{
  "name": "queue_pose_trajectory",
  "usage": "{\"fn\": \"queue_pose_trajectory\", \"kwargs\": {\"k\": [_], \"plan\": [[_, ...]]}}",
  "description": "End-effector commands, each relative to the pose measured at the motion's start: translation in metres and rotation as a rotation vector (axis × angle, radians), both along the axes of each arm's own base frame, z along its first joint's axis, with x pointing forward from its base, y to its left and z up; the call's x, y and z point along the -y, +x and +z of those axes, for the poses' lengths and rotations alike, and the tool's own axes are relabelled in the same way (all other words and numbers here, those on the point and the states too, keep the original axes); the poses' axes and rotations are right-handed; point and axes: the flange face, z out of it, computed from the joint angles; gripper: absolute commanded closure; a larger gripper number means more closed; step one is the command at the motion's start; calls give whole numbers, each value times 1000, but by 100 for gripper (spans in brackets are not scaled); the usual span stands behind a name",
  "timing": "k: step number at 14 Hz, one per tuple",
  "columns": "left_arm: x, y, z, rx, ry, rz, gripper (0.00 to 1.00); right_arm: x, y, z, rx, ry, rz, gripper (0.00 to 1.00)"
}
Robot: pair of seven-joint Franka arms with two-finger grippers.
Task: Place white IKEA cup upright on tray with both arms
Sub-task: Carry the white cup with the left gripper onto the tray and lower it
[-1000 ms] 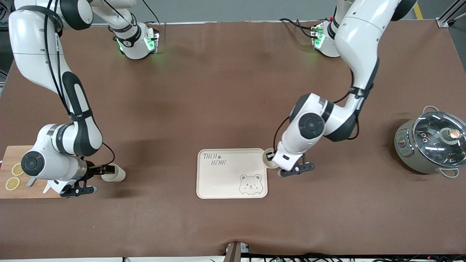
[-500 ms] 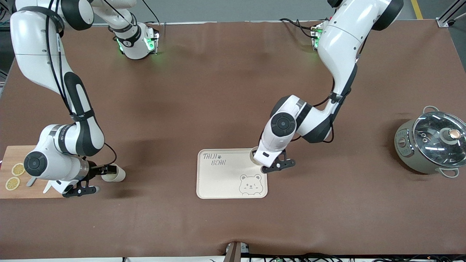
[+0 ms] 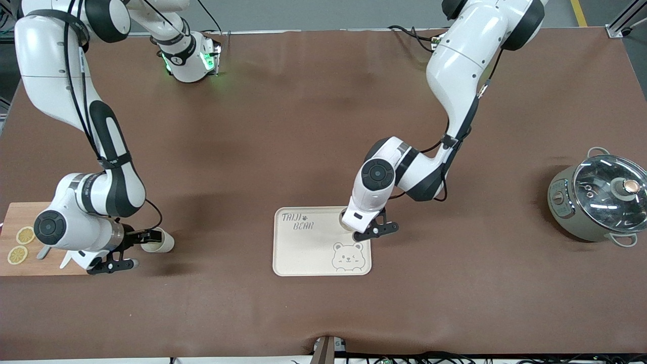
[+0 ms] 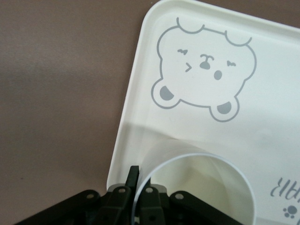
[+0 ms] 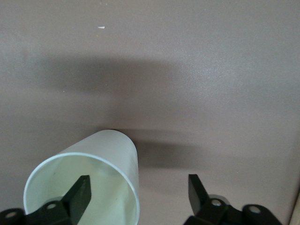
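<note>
Counting from the right arm's end of the table: one wooden board [image 3: 15, 212] low in the frame carries two lemon slices [image 3: 24, 235]. Just beside it the right pincer [image 3: 149, 235] is low over the table and spread wide, one finger inside the mouth of the lying cup [image 3: 163, 243] and the other well clear, so nothing is grasped yet; this arm has hardly moved. In the centre is one tray [image 3: 303, 253]. The left pincer [image 4: 138, 192], clenched on the rim of the held cup [image 4: 201, 187], has travelled from beside the tray to over its upper corner, above the bear. I judge this cup only needs lowering and release; whether it touches the tray I cannot tell. Last is one pot [image 3: 596, 202]. In total: two cups, two arms.
</note>
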Motion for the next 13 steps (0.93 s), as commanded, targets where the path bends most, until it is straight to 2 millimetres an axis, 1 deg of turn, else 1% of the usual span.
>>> {"fn": "queue_pose_trajectory", "kwargs": {"k": [1,2,3,4,5,6,8,9,11,13], "plan": [[1,7,-3,30,7,15,100,-1,3,-4,14,9,2,33],[0,8,-4,29,8,14,100,0,3,-4,14,8,0,42],[-2,8,-5,29,12,11,33,-1,3,-4,14,8,3,51],[-3,10,-4,45,28,7,0,-1,3,-4,14,8,1,57],[-1,11,6,62,27,16,0,-1,3,-4,16,7,1,66],[-3,14,18,72,19,44,0,-1,3,-4,16,7,1,76],[-7,17,29,80,15,61,0,-1,3,-3,17,8,0,97],[-9,19,32,82,14,64,0,-1,3,-3,17,9,0,100],[-10,19,46,78,19,66,0,-1,4,-2,20,8,-3,100],[-25,23,64,54,40,83,0,-1,5,-1,21,22,-17,100]]}}
